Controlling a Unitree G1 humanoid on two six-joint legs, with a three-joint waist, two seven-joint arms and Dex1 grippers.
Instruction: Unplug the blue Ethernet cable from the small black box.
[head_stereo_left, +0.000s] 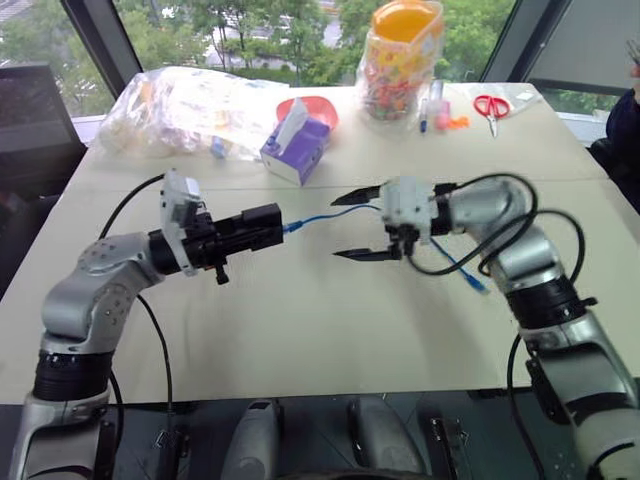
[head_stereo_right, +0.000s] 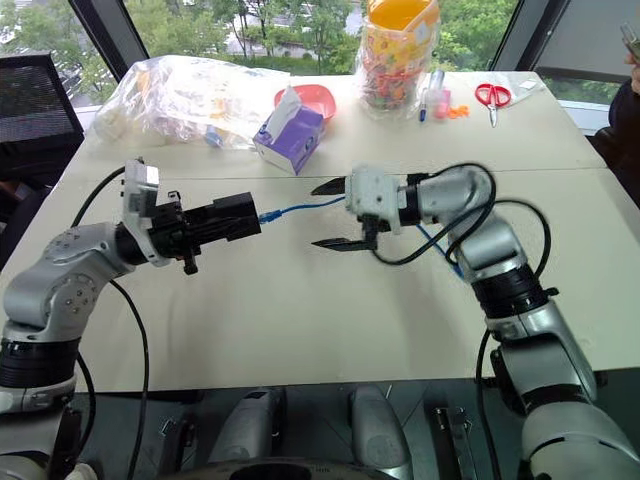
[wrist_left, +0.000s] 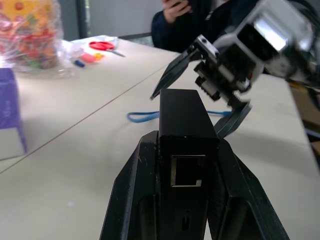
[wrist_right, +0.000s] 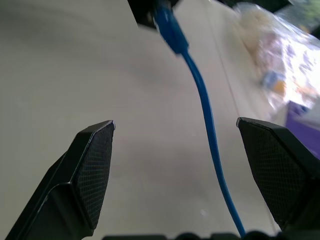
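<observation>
The left gripper (head_stereo_left: 262, 228) is clamped on the box (wrist_left: 186, 131), holding it level above the tabletop (head_stereo_left: 300, 330) with the cable (head_stereo_left: 335, 214) running out of its far end. The plug looks seated there, though from here I can't quite be sure. The right gripper (head_stereo_left: 357, 225) faces it with its fingers (wrist_right: 95, 165) spread wide, the cable passing between them and touching neither.

To do this well, I'd bring the right gripper close to the box and close on the plug rather than on the cord (a pull on the cord alone may slip), then draw straight away along the cable's line while the left holds firm.

Tissue box (head_stereo_left: 296, 148), scissors (head_stereo_left: 491, 106), snack jar (head_stereo_left: 402, 60) and plastic bag (head_stereo_left: 185, 108) lie well back. Nothing blocks the pull.
</observation>
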